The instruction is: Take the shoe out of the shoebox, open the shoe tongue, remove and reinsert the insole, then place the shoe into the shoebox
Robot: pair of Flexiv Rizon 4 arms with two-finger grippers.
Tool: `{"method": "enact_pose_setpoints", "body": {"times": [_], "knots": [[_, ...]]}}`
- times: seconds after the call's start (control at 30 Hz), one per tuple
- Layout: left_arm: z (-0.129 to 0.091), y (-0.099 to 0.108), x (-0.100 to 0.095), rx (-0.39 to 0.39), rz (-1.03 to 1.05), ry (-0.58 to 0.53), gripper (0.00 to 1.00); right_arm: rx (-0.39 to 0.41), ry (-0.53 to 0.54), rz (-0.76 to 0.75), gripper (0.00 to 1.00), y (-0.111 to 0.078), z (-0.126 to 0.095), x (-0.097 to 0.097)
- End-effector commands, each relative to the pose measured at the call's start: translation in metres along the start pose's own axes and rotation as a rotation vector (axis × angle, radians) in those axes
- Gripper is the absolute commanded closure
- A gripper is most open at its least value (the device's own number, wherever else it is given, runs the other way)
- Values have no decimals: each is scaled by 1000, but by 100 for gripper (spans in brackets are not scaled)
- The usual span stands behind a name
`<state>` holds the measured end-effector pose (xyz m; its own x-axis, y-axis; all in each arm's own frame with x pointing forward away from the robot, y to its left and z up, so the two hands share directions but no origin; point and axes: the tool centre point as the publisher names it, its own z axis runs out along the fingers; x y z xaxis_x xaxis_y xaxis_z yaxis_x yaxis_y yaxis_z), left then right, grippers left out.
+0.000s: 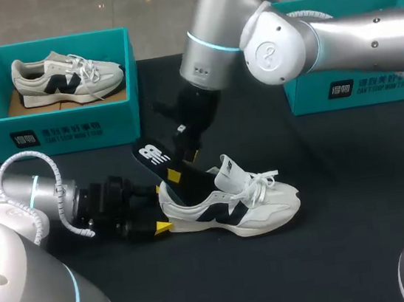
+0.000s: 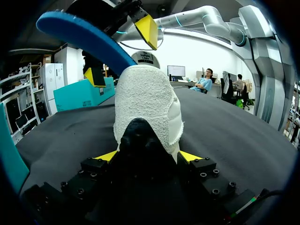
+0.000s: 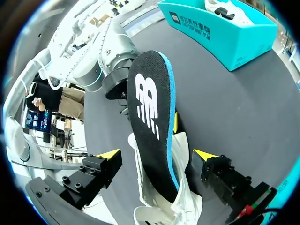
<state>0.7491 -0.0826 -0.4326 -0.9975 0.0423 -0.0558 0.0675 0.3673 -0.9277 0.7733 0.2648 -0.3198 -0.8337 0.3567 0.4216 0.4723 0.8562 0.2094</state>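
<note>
A white shoe point(image 1: 243, 207) with a black logo lies on the black table, toe pointing right. My left gripper point(image 1: 161, 210) is shut on its heel; in the left wrist view the heel point(image 2: 147, 108) sits between the yellow tips of that gripper point(image 2: 148, 155), touching both. A black insole point(image 1: 160, 164) with a blue underside stands half out of the shoe's opening, leaning back left. My right gripper point(image 1: 184, 165) hangs over it, open. In the right wrist view the insole point(image 3: 150, 117) rises between the wide-spread fingers of the gripper point(image 3: 157, 154), touching neither.
A teal shoebox point(image 1: 58, 133) at the back left holds a second white shoe point(image 1: 66, 79). Another teal box point(image 1: 358, 89) stands at the back right, behind my right arm. Bare black table lies in front of and to the right of the shoe.
</note>
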Motion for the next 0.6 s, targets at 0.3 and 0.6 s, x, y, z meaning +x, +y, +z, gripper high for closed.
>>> {"method": "enact_pose_setpoints", "body": {"times": [0.3,0.6], "knots": [[3,4,1,-2,1,-1,100,-54,10,-43,74,7,0,5],[3,4,1,-2,1,-1,100,-61,37,-71,91,16,5,4]]}}
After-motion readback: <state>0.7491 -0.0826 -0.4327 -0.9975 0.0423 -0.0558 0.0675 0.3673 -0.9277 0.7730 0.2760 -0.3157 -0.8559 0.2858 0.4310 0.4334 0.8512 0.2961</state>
